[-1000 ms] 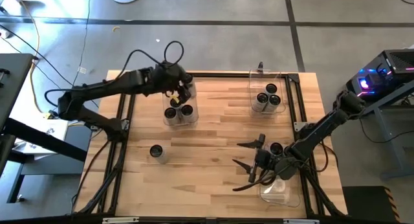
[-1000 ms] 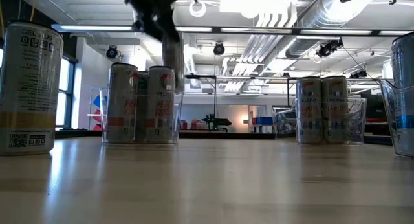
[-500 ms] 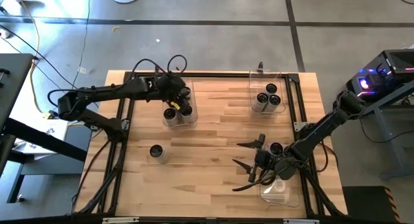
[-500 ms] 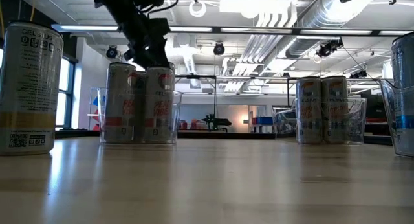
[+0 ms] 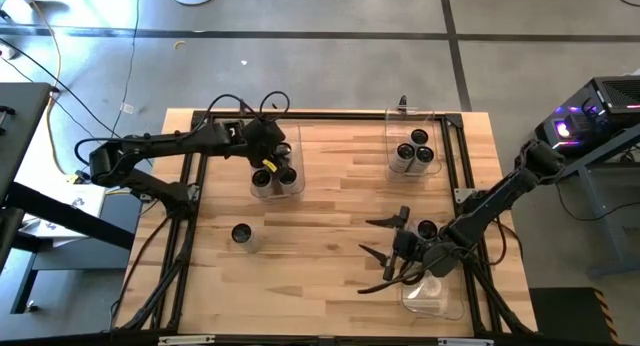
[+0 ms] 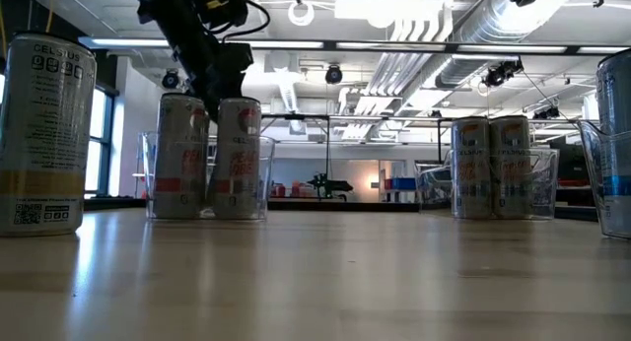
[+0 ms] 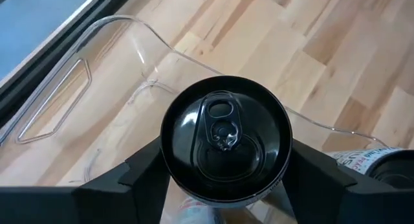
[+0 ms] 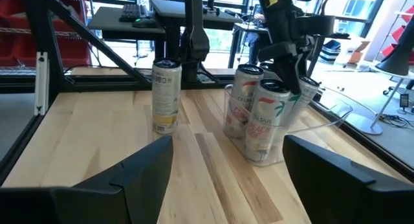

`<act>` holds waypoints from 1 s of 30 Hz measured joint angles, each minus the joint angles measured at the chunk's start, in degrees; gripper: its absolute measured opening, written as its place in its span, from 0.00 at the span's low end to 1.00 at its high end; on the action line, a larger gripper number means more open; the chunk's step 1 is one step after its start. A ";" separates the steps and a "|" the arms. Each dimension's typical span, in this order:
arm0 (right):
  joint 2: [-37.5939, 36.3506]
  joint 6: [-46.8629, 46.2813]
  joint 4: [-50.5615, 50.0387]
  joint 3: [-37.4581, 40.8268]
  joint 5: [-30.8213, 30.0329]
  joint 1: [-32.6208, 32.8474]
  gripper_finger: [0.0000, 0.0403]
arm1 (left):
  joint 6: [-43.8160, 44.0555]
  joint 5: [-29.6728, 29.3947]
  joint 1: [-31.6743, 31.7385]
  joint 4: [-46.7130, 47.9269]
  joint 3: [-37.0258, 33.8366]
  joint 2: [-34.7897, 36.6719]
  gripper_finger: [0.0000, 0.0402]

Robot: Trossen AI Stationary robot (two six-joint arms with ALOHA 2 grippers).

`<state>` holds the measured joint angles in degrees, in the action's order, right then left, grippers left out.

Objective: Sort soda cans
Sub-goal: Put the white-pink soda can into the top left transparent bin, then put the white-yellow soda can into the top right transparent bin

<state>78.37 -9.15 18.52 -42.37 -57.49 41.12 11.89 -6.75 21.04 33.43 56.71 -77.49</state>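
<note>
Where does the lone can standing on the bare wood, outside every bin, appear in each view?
High view: lone can at lower left, apart from the left bin.
Low view: the large can at the far left edge.
Left wrist view: not in it.
Right wrist view: the can left of centre, beside the same bin.
Shared landmark: the left bin, with the left gripper at it.

The wooden worktop carries three clear bins holding cans, plus one lone can near its left edge.
</note>
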 joint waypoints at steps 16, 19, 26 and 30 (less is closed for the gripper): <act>0.02 -1.34 -1.60 0.00 0.26 -0.26 0.72 | 0.06 5.43 -1.64 -0.42 0.00 0.66 0.80; 0.02 -1.34 -1.60 0.00 0.26 -0.26 0.72 | -0.43 5.36 -1.66 -0.09 0.95 1.69 0.80; 0.02 -0.89 -1.09 0.00 0.22 -0.33 0.72 | -7.05 3.90 -4.46 -0.74 6.05 7.70 0.80; 0.04 6.02 6.33 0.02 1.43 -1.00 0.72 | -10.91 -0.88 -13.83 -5.08 7.02 12.72 0.79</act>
<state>78.41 -3.13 24.86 -42.35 -56.07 40.12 0.98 -7.63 7.21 28.35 63.72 -64.77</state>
